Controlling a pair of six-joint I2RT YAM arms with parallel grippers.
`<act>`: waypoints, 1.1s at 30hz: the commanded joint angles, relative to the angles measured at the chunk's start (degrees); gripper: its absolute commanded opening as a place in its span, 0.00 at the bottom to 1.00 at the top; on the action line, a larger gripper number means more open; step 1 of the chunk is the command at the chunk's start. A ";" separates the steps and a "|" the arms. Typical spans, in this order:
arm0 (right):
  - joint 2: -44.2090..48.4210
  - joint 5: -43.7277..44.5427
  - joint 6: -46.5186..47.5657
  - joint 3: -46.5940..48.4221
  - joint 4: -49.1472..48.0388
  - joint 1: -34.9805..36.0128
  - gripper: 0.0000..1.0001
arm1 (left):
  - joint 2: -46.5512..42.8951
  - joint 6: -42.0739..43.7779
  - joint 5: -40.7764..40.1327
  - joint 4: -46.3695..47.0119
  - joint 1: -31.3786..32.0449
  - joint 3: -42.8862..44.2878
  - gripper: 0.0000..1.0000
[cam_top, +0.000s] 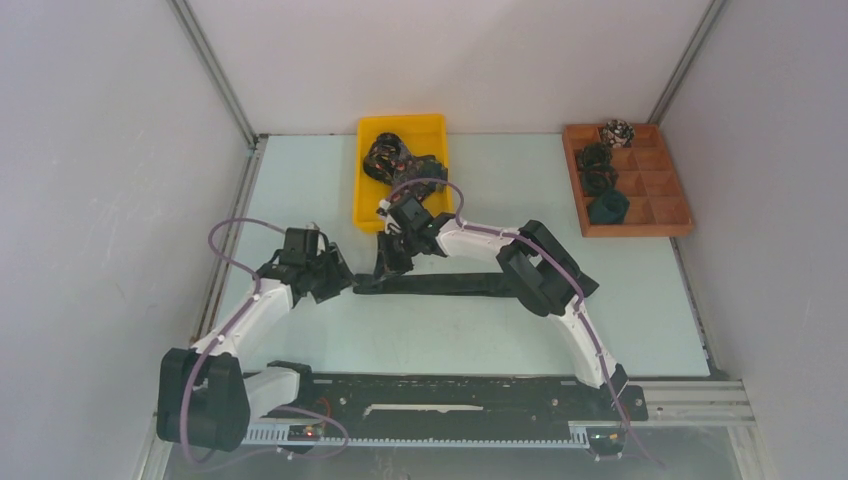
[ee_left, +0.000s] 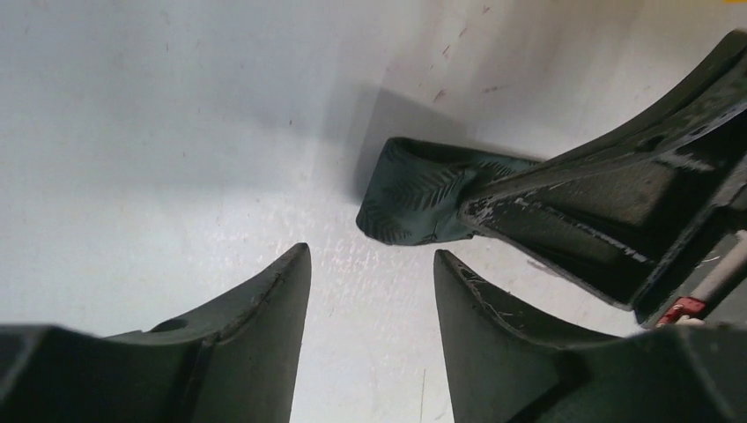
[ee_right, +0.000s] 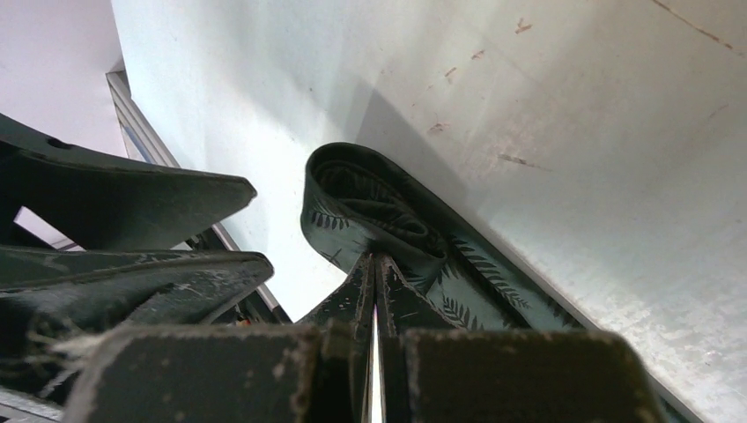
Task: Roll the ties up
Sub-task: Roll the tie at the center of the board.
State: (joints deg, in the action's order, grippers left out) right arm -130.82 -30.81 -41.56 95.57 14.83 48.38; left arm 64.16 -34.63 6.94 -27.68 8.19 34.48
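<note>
Here's the situation: one tie [cam_top: 440,285] lies flat on the worktop [cam_top: 450,340]. Its long axis runs straight across, side to side in the top view, right in front of both arms. The left end is curled into a small loop, which looks like the first turn of a roll.

The right fingers [ee_right: 366,295] are clenched on the tie right at that loop, pinching the fabric where the curl meets the flat strip. The left fingers [ee_left: 282,291] are spread apart with nothing between them. They sit just off the curled end, near it but not touching. From the left wrist view the loop is ahead of the gap and a touch to the right, with bare worktop in between.

What matters for the next bit, I reckon, is that the rest of the tie stretches off to the right, toward the right arm's elbow. So the roll has to travel that way along the strip. The left fingers are lined up with that axis at the loop end and the right ones are on the tie itself, so both are close. With only about one turn in, this tie is barely started.

Elsewhere there are spare ties [cam_top: 395,160] piled in the yellow bin [cam_top: 370,215] at the back, and rolled ties [cam_top: 607,207] in the wooden tray [cam_top: 660,228] on the far right.
</note>
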 commanded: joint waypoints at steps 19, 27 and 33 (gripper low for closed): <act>1.22 -0.55 0.88 -6.82 -5.01 -2.09 0.00 | 7.49 0.19 4.21 14.18 -0.80 -1.86 0.52; 1.92 -0.50 0.56 -8.39 -5.99 -2.48 0.00 | 9.23 -0.69 6.92 15.72 -0.80 -2.63 0.50; 2.06 -0.27 0.55 -8.65 -6.26 -2.63 0.00 | 10.29 -1.74 8.99 18.09 -0.80 -3.72 0.46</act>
State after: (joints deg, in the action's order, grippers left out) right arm -130.26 -34.37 -41.67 88.31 6.52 46.68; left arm 73.65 -35.11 13.23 -12.71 7.68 31.79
